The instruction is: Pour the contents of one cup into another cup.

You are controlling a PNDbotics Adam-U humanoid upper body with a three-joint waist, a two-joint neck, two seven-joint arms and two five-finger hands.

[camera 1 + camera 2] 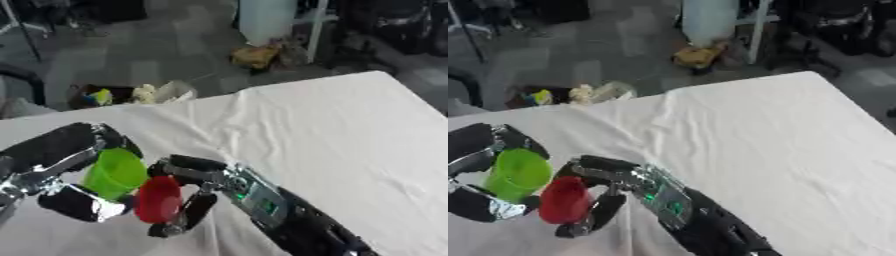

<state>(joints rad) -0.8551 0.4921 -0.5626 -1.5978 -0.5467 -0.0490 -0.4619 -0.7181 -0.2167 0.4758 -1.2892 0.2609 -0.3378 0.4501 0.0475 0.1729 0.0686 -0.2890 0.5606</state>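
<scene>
In the left eye view, the left hand (61, 172) is coming in from the near left and is curling its fingers and thumb around a green cup (114, 173), which is sitting tilted within the grasp, above the near left part of the table (350, 130). The right hand (197, 192) is reaching in from the near right on a black and silver arm and is wrapping its fingers around a red cup (158, 199), which is tipping toward the left so that its rim is lying just beside the green cup's lower side; whether the two cups are touching cannot be told. Nothing of either cup's contents is showing. A white cloth (289, 145) is covering the table and is lying creased near the middle. Beyond the far edge, a yellow object (255, 55) is lying on the grey floor. In the right eye view, the same arrangement is appearing shifted leftward: the left hand is partly running off the left edge while holding the green cup, and the right hand is holding the red cup just right of it, both near the table's near left corner. A small green light (677, 204) is glowing on the right wrist.
</scene>
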